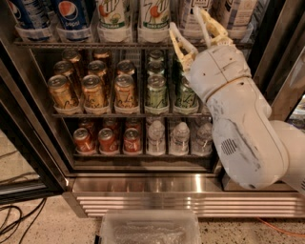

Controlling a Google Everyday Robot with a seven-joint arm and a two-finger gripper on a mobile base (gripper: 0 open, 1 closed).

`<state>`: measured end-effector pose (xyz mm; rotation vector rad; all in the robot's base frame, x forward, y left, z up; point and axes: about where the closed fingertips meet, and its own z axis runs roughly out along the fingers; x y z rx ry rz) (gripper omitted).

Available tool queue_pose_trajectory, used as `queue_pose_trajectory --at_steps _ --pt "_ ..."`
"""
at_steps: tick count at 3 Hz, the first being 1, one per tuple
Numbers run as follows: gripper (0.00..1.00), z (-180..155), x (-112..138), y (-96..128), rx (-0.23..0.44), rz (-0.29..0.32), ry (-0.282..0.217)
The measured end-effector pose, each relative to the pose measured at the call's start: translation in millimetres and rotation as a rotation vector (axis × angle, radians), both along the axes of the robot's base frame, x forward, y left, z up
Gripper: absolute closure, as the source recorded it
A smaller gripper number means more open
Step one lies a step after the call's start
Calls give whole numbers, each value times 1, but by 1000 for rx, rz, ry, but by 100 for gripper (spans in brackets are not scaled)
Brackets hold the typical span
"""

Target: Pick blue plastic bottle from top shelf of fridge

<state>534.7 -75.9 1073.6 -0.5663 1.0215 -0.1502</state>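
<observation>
Since the blue bottle [71, 16] stands at the left end of the top shelf [95, 44] in the fridge [157, 187], the tool [194, 32], spread and empty, sits too far right, before pale bottles [236, 14]; held at shelf height, it seems poised for a leftward approach.

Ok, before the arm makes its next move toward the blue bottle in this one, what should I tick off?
1. Fridge open to the arm: ok, nothing stands between the arm and the shelves.
2. Gripper open and empty: ok, fingers spread, nothing held.
3. Gripper at the height of the top shelf: ok.
4. Gripper lined up with the blue bottle: not ok. The bottle stands towards the shelf's left end, while the gripper is towards the right, by the pale bottles.
5. Room for the fingers beside the blue bottle: cannot tell. The green-label bottle stands close beside it.
</observation>
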Motion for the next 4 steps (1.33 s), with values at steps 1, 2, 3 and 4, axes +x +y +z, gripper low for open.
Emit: queue_pose_trajectory --at_steps 1,2,3,4 --pt "46 6 0 4 -6 -3 -46" --pt "46 8 -2 11 -17 -6 -89" --pt "45 7 -6 18 -29 -13 -129" --pt "45 10 -10 21 -34 -25 -174"
